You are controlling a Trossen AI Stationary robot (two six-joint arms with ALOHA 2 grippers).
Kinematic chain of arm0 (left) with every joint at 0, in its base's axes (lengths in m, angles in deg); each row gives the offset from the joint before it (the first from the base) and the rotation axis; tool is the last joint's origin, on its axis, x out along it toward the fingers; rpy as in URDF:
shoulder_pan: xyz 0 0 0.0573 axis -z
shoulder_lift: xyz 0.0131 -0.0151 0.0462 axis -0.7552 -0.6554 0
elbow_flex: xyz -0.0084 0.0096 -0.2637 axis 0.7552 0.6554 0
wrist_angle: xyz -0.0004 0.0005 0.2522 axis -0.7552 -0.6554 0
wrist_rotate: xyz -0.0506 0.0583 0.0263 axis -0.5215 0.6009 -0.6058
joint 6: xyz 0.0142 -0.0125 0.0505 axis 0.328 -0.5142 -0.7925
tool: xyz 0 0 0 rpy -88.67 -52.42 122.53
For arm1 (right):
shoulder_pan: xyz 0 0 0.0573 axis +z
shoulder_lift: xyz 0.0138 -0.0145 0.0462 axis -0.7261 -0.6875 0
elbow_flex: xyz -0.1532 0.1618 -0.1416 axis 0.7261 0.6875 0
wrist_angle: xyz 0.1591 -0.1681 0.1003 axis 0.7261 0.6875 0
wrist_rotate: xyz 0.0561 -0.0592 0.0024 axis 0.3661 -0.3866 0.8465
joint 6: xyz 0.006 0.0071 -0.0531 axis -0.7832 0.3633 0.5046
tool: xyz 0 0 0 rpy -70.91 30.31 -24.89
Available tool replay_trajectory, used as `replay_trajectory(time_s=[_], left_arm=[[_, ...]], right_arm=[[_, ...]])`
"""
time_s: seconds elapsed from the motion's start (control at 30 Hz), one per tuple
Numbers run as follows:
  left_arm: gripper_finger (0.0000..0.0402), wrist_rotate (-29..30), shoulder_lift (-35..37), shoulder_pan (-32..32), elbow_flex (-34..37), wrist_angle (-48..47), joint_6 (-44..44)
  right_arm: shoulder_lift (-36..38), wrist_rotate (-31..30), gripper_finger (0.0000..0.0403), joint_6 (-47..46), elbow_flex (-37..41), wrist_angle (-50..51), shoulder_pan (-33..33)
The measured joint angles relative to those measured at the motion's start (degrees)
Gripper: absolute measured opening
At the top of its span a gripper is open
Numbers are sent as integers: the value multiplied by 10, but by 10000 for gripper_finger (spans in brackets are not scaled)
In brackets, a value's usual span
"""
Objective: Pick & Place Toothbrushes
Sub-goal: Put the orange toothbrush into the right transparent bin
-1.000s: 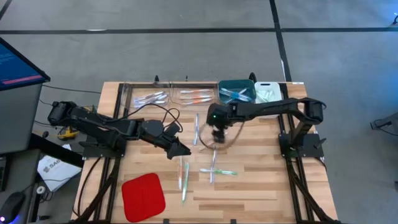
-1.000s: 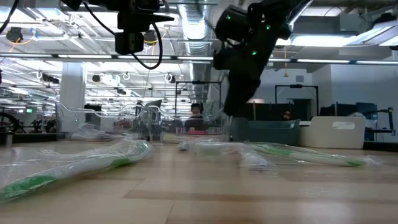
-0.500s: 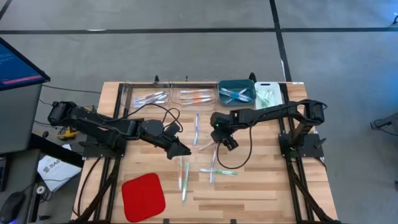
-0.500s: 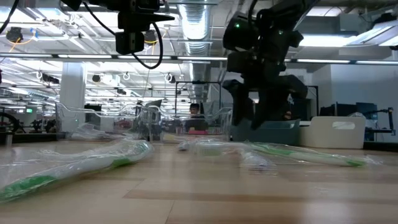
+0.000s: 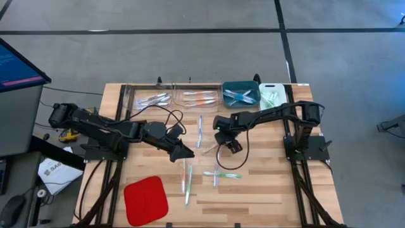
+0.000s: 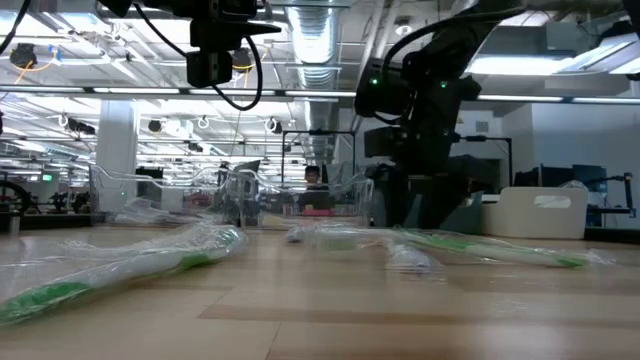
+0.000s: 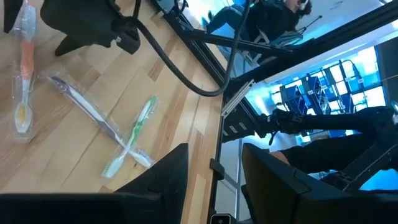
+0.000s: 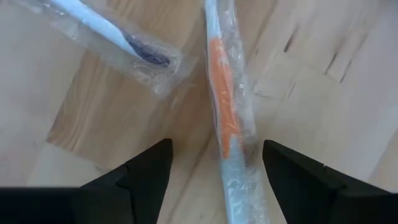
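Closing your right gripper (image 8: 214,163), fingers apart over the orange toothbrush (image 8: 225,106), risks pinching only slippery wrapper while the left gripper (image 7: 214,163) waits open.

wrapped toothbrushes (image 5: 217,175) scattered mid-table, orange one (image 8: 225,118) flat in clear sleeve, others binned

Monitor screen (image 5: 16,63): lines of text, too small to read.
Paper by the table leg (image 5: 54,174): dark print, illegible.
Elsewhere: no readable writing.
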Motion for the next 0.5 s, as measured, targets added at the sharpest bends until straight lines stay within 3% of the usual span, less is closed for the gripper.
replay_trajectory(time_s=[0.17, 0.43, 0.5], left_arm=[[145, 0, 0, 0, 0, 0, 1], [145, 0, 0, 0, 0, 0, 2], [145, 0, 0, 0, 0, 1, 2]], right_arm=[[-9, 1, 206, -34, -1, 11, 0], [-10, -7, 27, -67, 0, 14, 3], [-10, -11, 17, -87, -3, 17, 2]])
